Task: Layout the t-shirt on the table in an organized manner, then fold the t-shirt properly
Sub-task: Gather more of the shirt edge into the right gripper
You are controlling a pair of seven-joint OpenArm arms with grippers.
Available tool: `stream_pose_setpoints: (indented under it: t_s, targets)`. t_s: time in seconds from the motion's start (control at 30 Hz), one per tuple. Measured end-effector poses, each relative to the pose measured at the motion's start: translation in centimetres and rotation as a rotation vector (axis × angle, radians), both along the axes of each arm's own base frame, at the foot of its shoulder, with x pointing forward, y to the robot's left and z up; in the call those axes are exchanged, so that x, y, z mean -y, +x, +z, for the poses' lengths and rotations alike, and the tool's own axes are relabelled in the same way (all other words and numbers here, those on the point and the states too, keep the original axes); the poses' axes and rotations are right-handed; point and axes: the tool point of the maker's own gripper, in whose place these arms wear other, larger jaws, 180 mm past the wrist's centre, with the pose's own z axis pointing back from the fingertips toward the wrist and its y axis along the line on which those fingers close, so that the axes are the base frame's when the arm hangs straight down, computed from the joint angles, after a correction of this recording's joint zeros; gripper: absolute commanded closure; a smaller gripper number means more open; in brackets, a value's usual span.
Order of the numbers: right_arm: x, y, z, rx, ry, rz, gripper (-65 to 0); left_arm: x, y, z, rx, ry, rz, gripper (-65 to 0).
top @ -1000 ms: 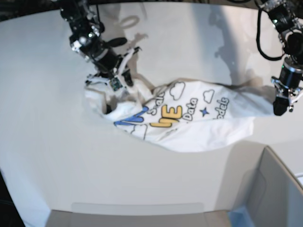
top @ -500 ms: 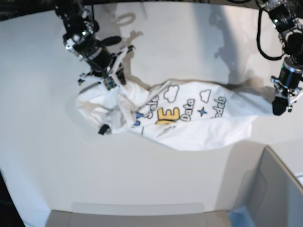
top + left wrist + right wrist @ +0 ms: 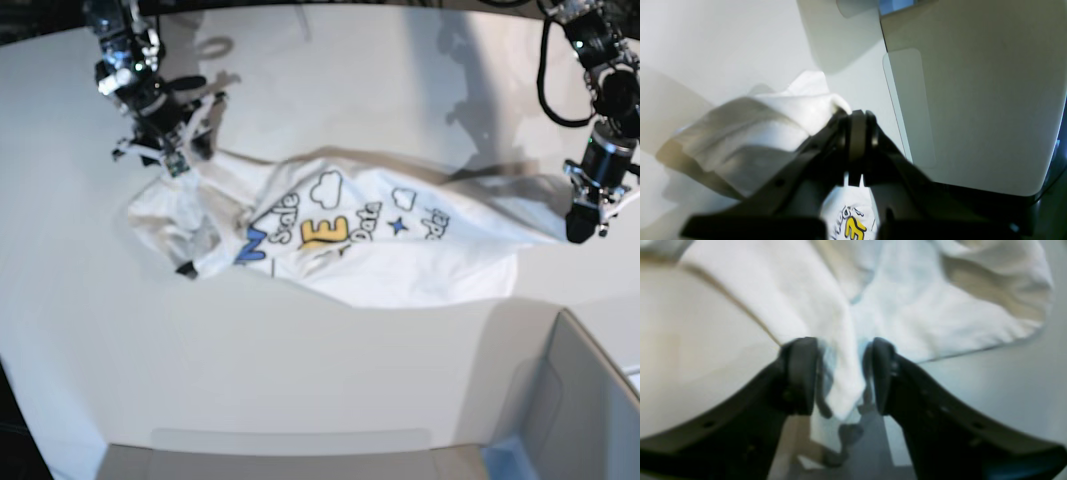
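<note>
Since the earlier frame the right gripper (image 3: 168,152) has pulled the t-shirt (image 3: 340,240) toward the upper left of the table (image 3: 300,380) and its jaws now stand released around a fold – the left gripper (image 3: 580,228), at right, stays clenched on the shirt's other end.

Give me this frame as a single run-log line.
phase: layout | t-shirt: bunched, print up, on table | left claw: shut on shirt end | right claw: open, cloth between fingers
</note>
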Motion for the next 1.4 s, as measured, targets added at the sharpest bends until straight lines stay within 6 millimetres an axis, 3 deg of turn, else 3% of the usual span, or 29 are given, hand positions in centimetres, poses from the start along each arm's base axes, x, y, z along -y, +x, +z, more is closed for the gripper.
stream_pose_setpoints:
  t_s: [0.2,0.4,0.6,0.8,0.93,1.1,1.4]
  targets:
    - [-2.8,-0.6,3.7,0.135,0.103,0.052,-31.7,0.1,0.0,0.0,-0.002,-0.003,-0.006,0.0]
    - [-1.4,0.4,1.1,0.066,0.056,0.001,-31.7,0.1,0.0,-0.1,-0.003,-0.002,-0.005,0.0]
    - [-1.7,0.6,-0.1,0.043,0.07,-0.006,-31.7,0.1,0.0,-0.1,-0.004,-0.003,-0.005,0.0]
    - [-4.5,1.5,-1.1,0.04,0.119,0.041,-31.5,0.1,0.0,-0.1,-0.004,-0.002,-0.005,0.0]
    - [-5.4,1.4,-1.2,0.039,0.122,0.076,-23.0,0.2,0.0,-0.1,-0.004,-0.003,-0.005,0.0]
    - [-6.7,0.4,-0.5,0.027,0.119,0.118,-0.8,0.1,-0.2,-0.3,-0.01,-0.002,-0.004,0.0]
    - [-6.8,0.6,0.0,0.038,0.119,0.116,0.0,0.1,-0.4,-0.5,-0.017,-0.002,-0.006,0.0]
